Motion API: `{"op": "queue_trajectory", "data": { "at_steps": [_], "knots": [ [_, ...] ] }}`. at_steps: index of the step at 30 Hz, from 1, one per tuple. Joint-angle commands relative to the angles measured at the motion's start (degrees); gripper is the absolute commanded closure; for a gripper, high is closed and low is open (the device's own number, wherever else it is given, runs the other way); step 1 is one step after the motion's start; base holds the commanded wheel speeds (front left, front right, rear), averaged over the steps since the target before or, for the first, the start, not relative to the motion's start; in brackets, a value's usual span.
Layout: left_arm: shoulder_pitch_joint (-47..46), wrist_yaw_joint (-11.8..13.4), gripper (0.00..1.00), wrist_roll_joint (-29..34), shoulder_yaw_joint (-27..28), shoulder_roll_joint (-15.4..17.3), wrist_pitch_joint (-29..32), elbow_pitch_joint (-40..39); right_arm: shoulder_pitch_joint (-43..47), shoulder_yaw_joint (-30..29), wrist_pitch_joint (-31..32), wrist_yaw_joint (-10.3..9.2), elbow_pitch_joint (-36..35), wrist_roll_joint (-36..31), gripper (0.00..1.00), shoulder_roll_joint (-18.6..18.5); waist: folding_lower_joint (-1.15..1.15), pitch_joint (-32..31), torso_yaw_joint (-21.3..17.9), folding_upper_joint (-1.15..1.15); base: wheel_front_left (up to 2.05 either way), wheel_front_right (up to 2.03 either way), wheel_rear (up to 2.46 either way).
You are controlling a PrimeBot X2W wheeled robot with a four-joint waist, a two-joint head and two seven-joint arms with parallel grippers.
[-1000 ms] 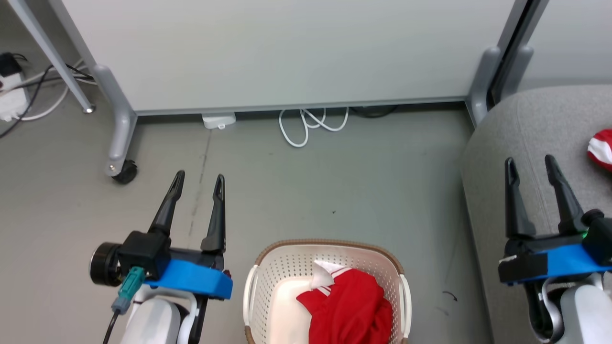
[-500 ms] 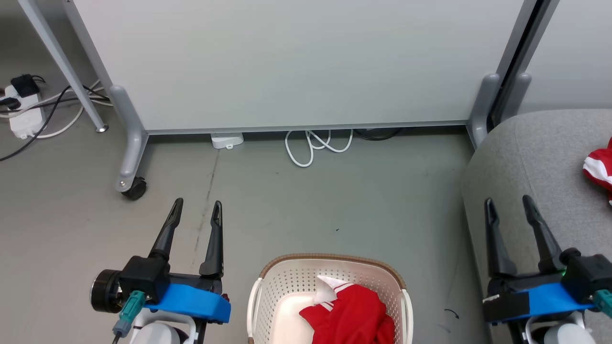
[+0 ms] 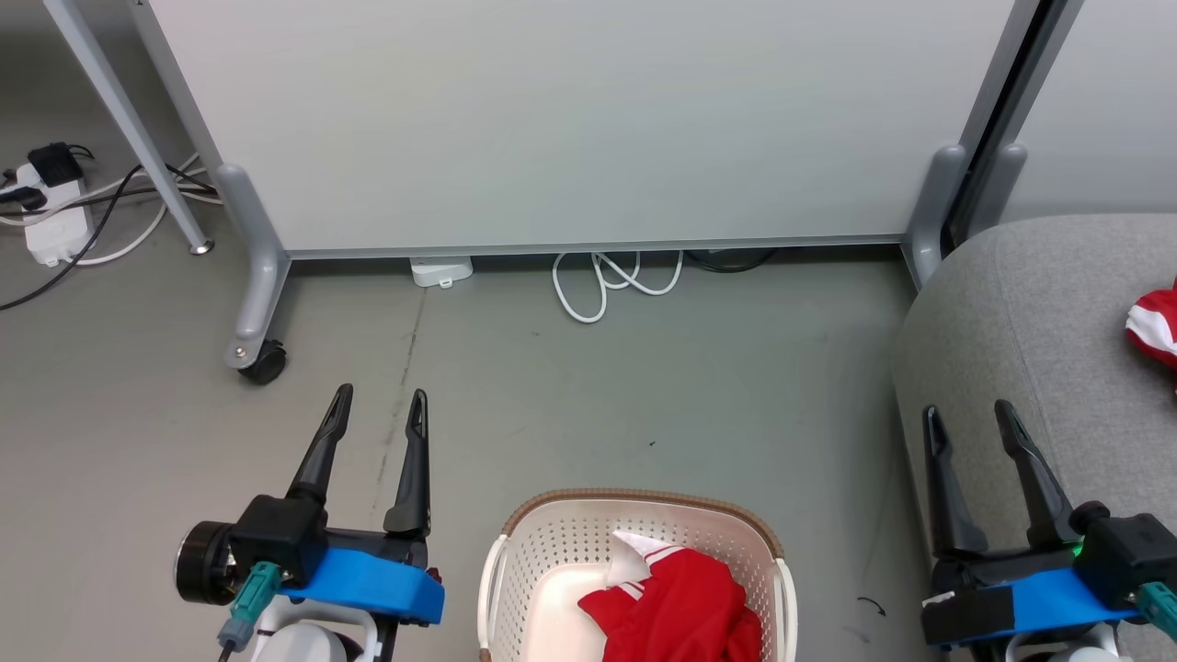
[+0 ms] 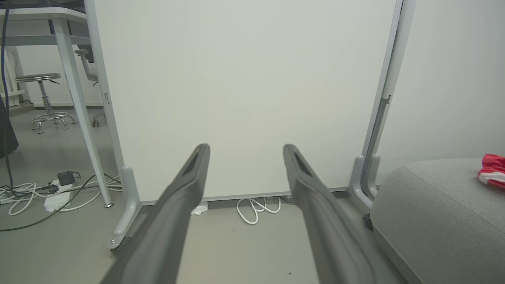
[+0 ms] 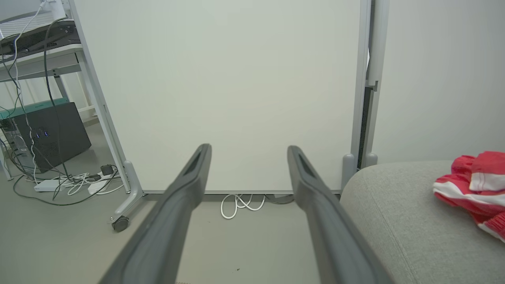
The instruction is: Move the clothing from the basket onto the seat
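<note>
**Head view.** Left claw [image 3: 380,395] at 8 o'clock and right claw [image 3: 968,411] at 4 o'clock are both released, fingers spread, holding nothing. The basket [image 3: 634,497] stands on the floor at 6 o'clock, between the claws and touching neither. Inside it lies a red garment [image 3: 680,607] with white stripes, at 4 o'clock from the left claw. A second garment [image 3: 1154,324] rests on the seat [image 3: 1011,303] at 3 o'clock, at 1 o'clock from the right claw and apart from it. The bottom edge cuts off the basket and its garment; the right edge cuts off the second garment. Whether the white patch on the basket's garment carries writing cannot be told.
</note>
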Motion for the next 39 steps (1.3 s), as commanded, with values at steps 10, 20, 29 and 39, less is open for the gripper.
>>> {"op": "queue_trajectory", "data": {
  "at_steps": [10, 20, 29, 39],
  "knots": [
    [-0.79, -0.73, 0.00, 0.21, -0.41, -0.45, -0.15, 1.31, 0.63, -0.48, -0.17, 0.03, 0.17, 0.77, 0.00, 0.15, 0.00, -0.04, -0.25, 0.00, 0.00, 0.00, 0.00],
    [-8.63, -1.55, 0.00, 0.39, -6.32, -0.22, -0.15, 7.37, -1.99, -0.39, -0.17, 0.03, -0.56, -0.10, 0.00, 0.13, 0.00, 3.03, -2.28, 0.00, 0.00, 0.00, 0.00],
    [-20.86, -1.52, 0.00, -4.43, -16.59, 0.83, -0.15, 18.78, -7.68, -0.11, -0.17, 0.03, -2.49, -1.49, 0.00, 0.11, 0.00, 12.36, -6.47, 0.00, 0.00, 0.00, 0.00],
    [-31.82, -1.52, 0.00, -10.65, -28.73, 0.70, -0.14, 32.15, -14.11, 1.20, -0.17, 0.03, -4.81, -2.63, 0.00, 0.10, 0.00, 23.79, -9.69, 0.00, 0.00, 0.00, 0.00]
  ]
}}
